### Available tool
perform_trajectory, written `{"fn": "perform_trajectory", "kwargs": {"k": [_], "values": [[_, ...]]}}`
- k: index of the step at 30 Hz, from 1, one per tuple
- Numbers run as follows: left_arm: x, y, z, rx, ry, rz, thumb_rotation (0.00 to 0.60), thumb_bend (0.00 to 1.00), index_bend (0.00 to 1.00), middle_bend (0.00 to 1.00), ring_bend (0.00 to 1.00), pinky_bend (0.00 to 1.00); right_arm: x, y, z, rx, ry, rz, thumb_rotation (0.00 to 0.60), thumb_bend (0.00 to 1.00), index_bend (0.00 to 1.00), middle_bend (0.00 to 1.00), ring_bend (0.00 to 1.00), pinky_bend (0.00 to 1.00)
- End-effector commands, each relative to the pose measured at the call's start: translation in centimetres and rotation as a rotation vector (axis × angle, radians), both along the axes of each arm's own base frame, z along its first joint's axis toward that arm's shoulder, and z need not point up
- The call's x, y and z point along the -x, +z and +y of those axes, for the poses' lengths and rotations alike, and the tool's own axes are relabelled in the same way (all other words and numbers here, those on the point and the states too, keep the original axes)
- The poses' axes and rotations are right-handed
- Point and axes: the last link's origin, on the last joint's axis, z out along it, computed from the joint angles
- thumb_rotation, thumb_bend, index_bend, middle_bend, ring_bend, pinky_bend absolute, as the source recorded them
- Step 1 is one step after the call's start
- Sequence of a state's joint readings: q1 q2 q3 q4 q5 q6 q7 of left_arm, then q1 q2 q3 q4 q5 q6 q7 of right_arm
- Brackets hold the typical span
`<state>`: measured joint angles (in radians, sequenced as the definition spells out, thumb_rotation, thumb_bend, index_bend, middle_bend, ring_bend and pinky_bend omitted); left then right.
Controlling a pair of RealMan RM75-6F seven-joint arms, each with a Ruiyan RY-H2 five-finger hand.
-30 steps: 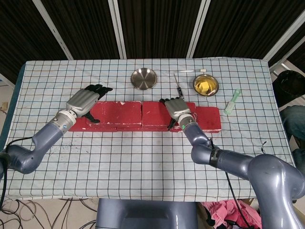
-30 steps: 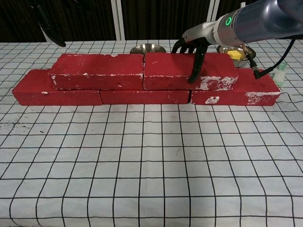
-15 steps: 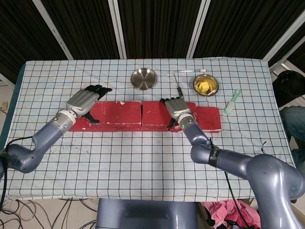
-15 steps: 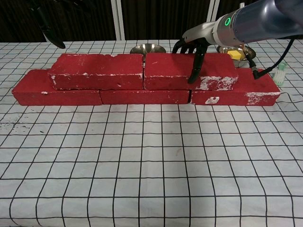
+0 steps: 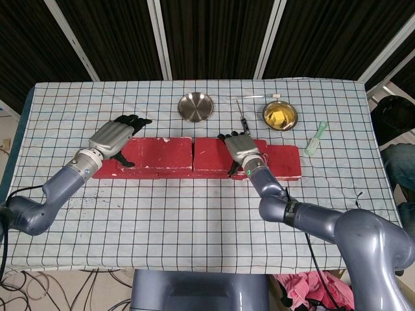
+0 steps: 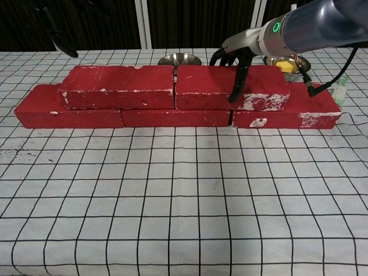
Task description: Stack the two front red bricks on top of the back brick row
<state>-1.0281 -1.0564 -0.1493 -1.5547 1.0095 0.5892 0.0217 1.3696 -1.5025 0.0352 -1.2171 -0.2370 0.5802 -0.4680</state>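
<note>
We note the counter (image 6: 184,218) under a white cloth with a black grid, bare of things in its near half. Past that lies the bottom row of bricks (image 6: 175,118), three red bricks end to end, running left to right across the chest view. On top of this row sit two more red bricks, touching end to end: the left upper brick (image 6: 118,86) and the right upper brick (image 6: 230,86). Both lie flat, set in from the ends of the bottom row, so the outer bricks below stick out on each side.

The right hand (image 5: 241,150) rests on the right upper brick. In the chest view its fingers (image 6: 238,77) are spread; one hangs down over the front face of that brick, the others curl over the back edge. We read this as a grip across the brick, front to back.

The left hand (image 5: 115,137) is at the left end of the stack, seen from above in the head view. Its dark fingers (image 5: 133,120) are apart and reach past the far edge of the bricks. It neither touches the brick below nor holds anything.

Farther back on the counter stand a steel bowl (image 5: 196,107) and a second bowl with something yellow (image 5: 280,116) in it. A thin tool (image 5: 241,115) lies between them. A pale green brush (image 5: 316,138) lies to the right, near the counter edge.
</note>
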Motion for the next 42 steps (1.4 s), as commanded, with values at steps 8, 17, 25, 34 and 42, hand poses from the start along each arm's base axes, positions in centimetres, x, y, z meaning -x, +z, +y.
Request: {"fn": "perform_trajectory", "kwargs": {"k": [8,17,25,34,42], "values": [[0.08,0.07,0.02,0.001,0.004,0.003,0.600,0.00,0.03,0.09,0.00,0.07,0.04,-0.02,-0.02,0.004,-0.002,0.006,0.600,0.03,0.04,0.09,0.04,0.13],[0.08,-0.04,0.10,0.001,0.006,0.003,0.600,0.00,0.03,0.09,0.00,0.07,-0.11,0.16,0.00,0.009,-0.004,-0.002,0.600,0.03,0.03,0.07,0.03,0.13],[0.13,0.02,0.16,-0.003,0.009,0.006,0.600,0.00,0.03,0.09,0.00,0.07,-0.18,0.28,0.10,0.013,-0.001,-0.008,0.600,0.03,0.03,0.06,0.02,0.13],[0.16,0.08,0.12,-0.003,0.015,0.010,0.600,0.00,0.03,0.09,0.00,0.07,-0.17,0.41,0.19,0.012,0.000,-0.003,0.600,0.03,0.02,0.05,0.01,0.13],[0.18,0.16,0.13,-0.006,0.018,0.015,0.600,0.00,0.03,0.09,0.00,0.07,-0.30,0.63,0.42,0.014,0.005,-0.005,0.600,0.03,0.01,0.05,0.01,0.13]]}}
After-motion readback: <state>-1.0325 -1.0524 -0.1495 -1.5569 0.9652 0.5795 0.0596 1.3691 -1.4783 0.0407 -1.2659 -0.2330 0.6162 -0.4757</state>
